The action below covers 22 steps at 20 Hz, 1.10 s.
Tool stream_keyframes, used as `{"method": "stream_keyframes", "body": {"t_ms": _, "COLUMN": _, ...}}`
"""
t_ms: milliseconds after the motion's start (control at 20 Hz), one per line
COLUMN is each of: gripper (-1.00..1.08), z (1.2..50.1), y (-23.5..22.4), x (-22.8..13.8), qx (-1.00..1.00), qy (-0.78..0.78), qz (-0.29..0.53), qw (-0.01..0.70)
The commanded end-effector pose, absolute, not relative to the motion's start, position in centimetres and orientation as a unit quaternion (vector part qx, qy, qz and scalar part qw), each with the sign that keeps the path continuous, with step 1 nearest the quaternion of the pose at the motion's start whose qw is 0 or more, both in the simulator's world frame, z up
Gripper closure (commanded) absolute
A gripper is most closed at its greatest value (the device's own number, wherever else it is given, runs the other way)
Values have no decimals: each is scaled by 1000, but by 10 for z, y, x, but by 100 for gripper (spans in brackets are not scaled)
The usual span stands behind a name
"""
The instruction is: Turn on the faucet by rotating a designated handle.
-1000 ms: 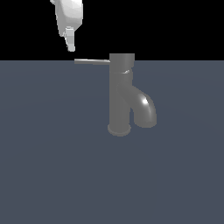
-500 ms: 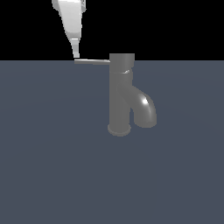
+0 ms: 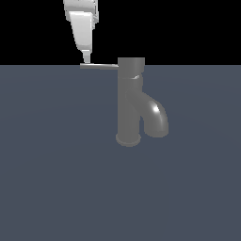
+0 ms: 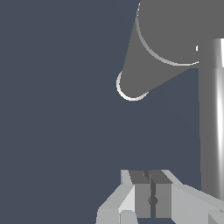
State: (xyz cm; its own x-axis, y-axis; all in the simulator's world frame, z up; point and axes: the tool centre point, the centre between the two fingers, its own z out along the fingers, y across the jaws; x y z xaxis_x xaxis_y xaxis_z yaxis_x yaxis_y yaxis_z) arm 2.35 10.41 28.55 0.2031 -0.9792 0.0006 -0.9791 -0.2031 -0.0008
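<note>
Dark slate-blue ground [image 3: 56, 179] fills the lower part of the exterior view and meets a flat black backdrop along a straight horizon. On that ground stands the faucet [image 3: 129, 101], a grey metallic upright cylinder with a round flared base, a slightly wider top cap level with the horizon, and 1 thick short spout [image 3: 155, 115] that curves down on the exterior view's right of the column.

From the faucet's top cap the handle [image 3: 100, 66] projects horizontally toward the exterior view's left, a thin straight grey rod roughly as long as the spout. Its free end lies far from the column.

Above that free end hangs the white gripper [image 3: 86, 59], pointing straight down from the upper edge of the picture. Its tip sits right at the handle's outer end; whether it touches the rod cannot be told from this view.

Seen from the wrist view, the gripper [image 4: 153, 199] has its 2 grey fingers [image 4: 142, 199] pressed together, with only a thin dark seam between the pads and nothing clamped between them. The handle [image 4: 213, 113] runs as a bright grey bar beside the fingers, outside them, and joins the faucet's [image 4: 175, 35] broad round cap, with the column tapering away below it toward the ground [image 4: 57, 109].
</note>
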Motion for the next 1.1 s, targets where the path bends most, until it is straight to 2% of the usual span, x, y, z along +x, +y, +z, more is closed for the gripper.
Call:
{"method": "stream_keyframes", "body": {"t_ms": 0, "gripper": 108, "z": 284, "y": 104, "x": 24, "qx": -775, "qy": 632, "qz": 0, "qw": 0}}
{"method": "stream_keyframes", "body": {"t_ms": 1050, "gripper": 108, "z": 285, "y": 89, "x": -28, "qx": -775, "qy": 632, "qz": 0, "qw": 0}}
